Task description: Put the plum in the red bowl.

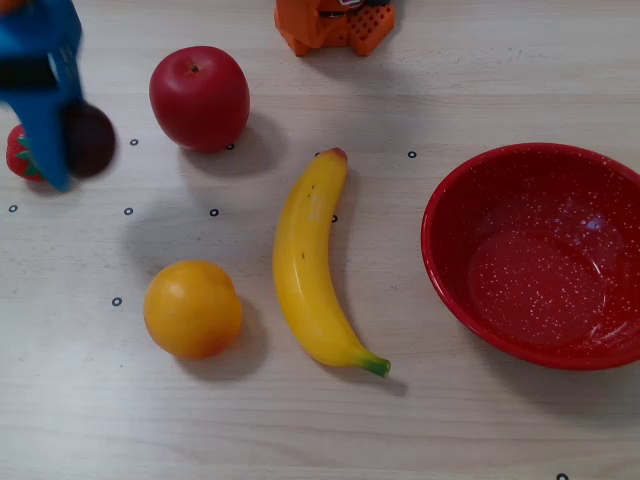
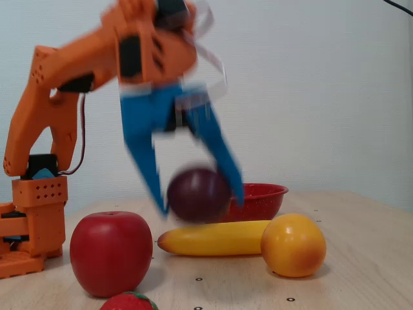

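Note:
The dark maroon plum is held between my blue fingers at the far left of a fixed view, lifted off the table. It also shows in the other fixed view, blurred and above the banana. My gripper is shut on the plum. The red speckled bowl stands empty at the right; in the other fixed view it sits behind the plum.
A red apple, an orange, a banana and a strawberry lie on the wooden table. The orange arm base stands at the back.

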You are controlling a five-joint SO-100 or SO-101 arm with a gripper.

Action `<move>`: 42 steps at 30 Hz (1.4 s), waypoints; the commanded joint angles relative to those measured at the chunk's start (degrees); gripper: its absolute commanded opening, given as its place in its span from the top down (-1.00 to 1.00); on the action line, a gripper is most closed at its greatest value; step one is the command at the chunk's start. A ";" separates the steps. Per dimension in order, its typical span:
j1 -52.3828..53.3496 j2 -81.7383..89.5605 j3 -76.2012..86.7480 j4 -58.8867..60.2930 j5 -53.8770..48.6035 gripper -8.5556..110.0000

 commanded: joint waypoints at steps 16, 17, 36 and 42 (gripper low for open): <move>41.75 36.39 -1.05 5.36 -28.21 0.85; 45.09 37.44 -0.44 5.62 -29.88 0.85; 71.81 8.00 -2.81 3.87 -48.08 0.85; 71.46 -5.10 -7.47 -4.48 -45.26 0.85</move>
